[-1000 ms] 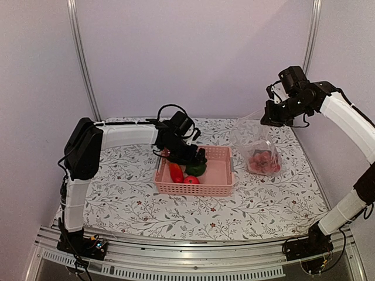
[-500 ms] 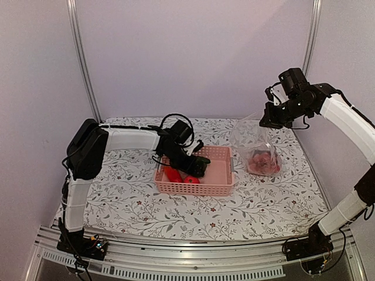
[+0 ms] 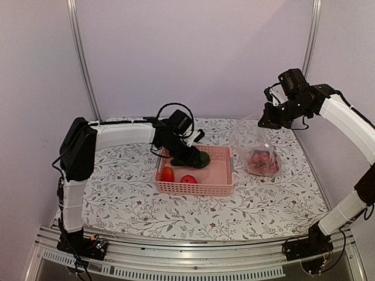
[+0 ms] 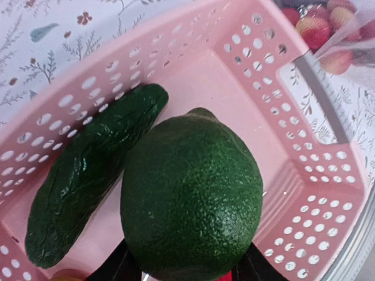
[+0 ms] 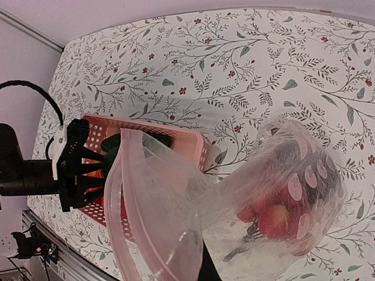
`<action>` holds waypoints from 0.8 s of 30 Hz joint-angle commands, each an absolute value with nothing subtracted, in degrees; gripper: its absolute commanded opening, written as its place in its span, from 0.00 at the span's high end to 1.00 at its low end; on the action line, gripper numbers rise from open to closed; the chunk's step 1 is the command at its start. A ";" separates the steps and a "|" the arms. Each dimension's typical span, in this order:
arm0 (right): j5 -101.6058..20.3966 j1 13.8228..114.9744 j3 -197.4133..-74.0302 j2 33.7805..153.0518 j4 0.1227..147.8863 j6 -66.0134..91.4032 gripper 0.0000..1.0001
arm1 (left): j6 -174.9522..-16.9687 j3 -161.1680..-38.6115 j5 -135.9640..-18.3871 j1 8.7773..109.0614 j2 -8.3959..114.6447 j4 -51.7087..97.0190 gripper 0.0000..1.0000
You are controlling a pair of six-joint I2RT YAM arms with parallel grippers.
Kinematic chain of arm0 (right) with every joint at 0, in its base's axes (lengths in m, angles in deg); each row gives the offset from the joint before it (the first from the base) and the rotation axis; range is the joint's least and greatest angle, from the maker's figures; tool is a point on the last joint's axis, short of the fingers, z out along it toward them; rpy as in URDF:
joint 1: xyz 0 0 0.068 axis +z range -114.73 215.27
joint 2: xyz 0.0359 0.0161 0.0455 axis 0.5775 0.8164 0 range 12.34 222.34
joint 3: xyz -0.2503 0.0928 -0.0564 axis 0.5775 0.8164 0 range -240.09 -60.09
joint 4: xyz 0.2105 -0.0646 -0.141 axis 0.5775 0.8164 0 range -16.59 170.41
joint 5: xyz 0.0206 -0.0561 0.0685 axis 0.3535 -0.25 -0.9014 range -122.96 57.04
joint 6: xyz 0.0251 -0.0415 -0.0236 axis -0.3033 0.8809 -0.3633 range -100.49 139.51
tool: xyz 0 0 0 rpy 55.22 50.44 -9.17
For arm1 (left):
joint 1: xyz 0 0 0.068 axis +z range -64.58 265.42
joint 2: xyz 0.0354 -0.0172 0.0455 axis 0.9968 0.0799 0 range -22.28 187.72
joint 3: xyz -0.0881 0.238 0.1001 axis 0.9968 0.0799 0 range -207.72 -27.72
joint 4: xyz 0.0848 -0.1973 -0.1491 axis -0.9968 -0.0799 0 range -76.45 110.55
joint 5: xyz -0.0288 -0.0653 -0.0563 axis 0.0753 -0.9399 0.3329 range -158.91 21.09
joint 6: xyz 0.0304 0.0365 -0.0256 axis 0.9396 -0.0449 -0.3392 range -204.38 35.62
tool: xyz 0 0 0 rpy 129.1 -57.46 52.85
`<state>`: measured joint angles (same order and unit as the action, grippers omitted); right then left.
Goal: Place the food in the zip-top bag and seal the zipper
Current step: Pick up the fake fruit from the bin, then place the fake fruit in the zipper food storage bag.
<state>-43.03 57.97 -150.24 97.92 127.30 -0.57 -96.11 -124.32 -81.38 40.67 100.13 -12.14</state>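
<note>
My left gripper (image 3: 193,157) (image 4: 187,270) is inside the pink basket (image 3: 218,188), shut on a round, bumpy green piece of food (image 4: 190,193) that fills the space between its fingers. A dark green cucumber (image 4: 88,187) lies beside it on the basket floor. Two red-orange pieces (image 3: 167,174) sit at the basket's near left. My right gripper (image 3: 265,120) (image 5: 214,272) is shut on the mouth edge of the clear zip-top bag (image 3: 258,140) (image 5: 246,193) and holds it up. The zipper (image 5: 126,222) rims the open mouth. Small red fruits (image 3: 263,162) (image 5: 275,219) rest in the bag's bottom.
The basket stands mid-table on a floral cloth (image 3: 129,199), with the bag just to its right. The bag's mouth faces the basket (image 5: 176,137). Metal posts (image 3: 82,58) and plain walls close in the back and sides.
My left gripper closed from wide open onto the green piece and shifted slightly right, uncovering the red-orange pieces. The right arm and the bag stayed almost still.
</note>
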 commanded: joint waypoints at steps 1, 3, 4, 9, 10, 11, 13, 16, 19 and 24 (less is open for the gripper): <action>-43.29 57.75 -150.89 98.07 126.87 -0.41 1.00 | -99.47 -128.08 -82.26 39.47 91.11 -11.04 0.57; -43.16 57.72 -150.89 98.20 127.03 -0.29 1.00 | -101.52 -128.54 -82.92 39.33 89.19 -10.05 0.59; -43.14 57.75 -150.88 98.28 127.09 -0.27 1.00 | -102.23 -129.17 -83.20 39.28 88.54 -9.82 0.60; -42.81 57.72 -150.80 98.38 127.20 -0.31 1.00 | -103.81 -132.94 -85.71 38.30 85.76 -5.60 0.61; -42.85 57.73 -150.79 98.45 127.22 -0.27 1.00 | -104.18 -133.72 -87.06 38.00 85.71 -4.34 0.61; -42.96 57.69 -150.93 98.51 127.24 -0.27 1.00 | -104.52 -134.95 -88.23 37.74 86.06 -3.75 0.62; -43.07 57.75 -151.40 98.77 127.32 -0.18 1.00 | -104.83 -138.09 -91.65 37.23 87.95 -3.65 0.61; -43.18 57.76 -152.56 99.27 127.68 -0.18 1.00 | -104.31 -142.45 -93.57 36.15 91.46 -4.76 0.62; -43.17 57.76 -153.89 99.75 128.25 0.03 1.00 | -104.01 -143.93 -94.99 35.06 94.21 -4.80 0.62; -42.96 57.69 -154.75 99.96 129.02 0.50 1.00 | -104.67 -145.46 -94.40 33.72 99.01 -4.44 0.61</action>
<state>-42.96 57.97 -152.73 99.45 128.32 -0.35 -103.98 -143.97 -93.23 34.92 94.42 -4.14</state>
